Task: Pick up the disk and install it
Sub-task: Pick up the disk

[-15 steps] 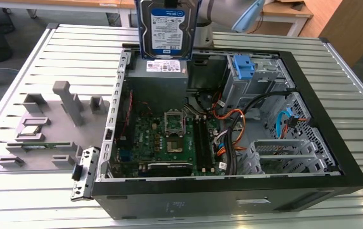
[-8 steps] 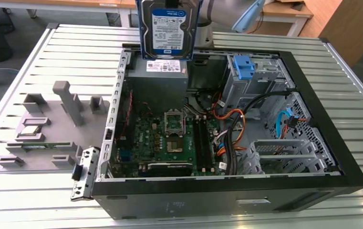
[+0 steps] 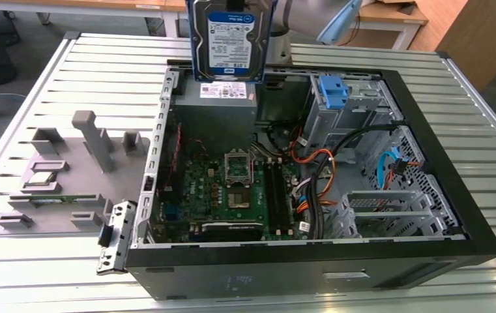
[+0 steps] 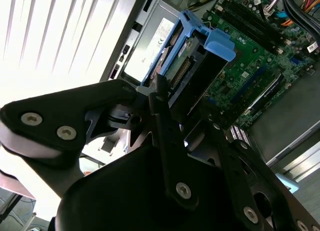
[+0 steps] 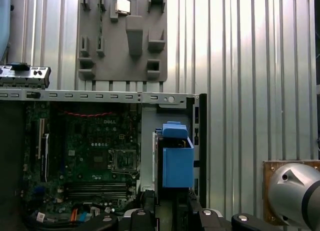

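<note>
**Disk (image 3: 229, 39) held on end above open case (image 3: 482, 241)**

The wide surface (image 3: 83, 72) is made of shiny metal strips with grooves between them. The big black case is laid on its side on it, with the lid off, so the green board (image 3: 230, 189) can be seen inside. A grey box (image 3: 213, 107) with a white sticker is fixed in the far corner. Just above that box the disk is held up in the air. It is flat, silver and hard, with a white-and-blue label. It is stood on end, so its long sides run up and down. A metal cage (image 3: 365, 107) with a blue plastic bracket (image 3: 333, 91) is seen near it, toward the exterior view's right. In the second wrist view the disk is pinched between the two black fingers of the hand (image 4: 182, 106). It is pointed straight out past the fingertips toward the case. Blue plastic rails (image 4: 220, 43) are clipped along its sides.
</note>
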Tool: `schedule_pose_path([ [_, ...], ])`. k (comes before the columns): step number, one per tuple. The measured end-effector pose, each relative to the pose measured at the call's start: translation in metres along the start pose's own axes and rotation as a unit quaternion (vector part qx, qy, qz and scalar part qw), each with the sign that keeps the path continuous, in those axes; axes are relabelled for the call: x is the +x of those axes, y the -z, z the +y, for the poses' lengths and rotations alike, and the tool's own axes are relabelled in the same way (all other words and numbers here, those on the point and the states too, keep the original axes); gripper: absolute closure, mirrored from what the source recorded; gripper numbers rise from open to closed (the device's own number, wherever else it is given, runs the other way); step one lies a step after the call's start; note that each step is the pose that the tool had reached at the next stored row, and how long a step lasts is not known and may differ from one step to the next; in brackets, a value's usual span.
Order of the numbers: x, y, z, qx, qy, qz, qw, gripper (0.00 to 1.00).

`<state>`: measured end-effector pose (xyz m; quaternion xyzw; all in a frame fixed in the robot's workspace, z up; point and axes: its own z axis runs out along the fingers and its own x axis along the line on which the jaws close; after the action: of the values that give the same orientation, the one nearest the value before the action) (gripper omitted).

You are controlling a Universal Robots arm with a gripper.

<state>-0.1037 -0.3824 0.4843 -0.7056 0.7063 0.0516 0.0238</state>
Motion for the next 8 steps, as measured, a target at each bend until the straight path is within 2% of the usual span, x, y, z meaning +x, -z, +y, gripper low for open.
schedule_pose_path([
  [4, 0.0048, 0.0005, -0.0002, 0.0000, 0.000, 0.0003, 1.0000, 0.65],
  [8, 0.0133, 0.0014, -0.0006, 0.0000, 0.000, 0.0010, 1.0000, 0.65],
])
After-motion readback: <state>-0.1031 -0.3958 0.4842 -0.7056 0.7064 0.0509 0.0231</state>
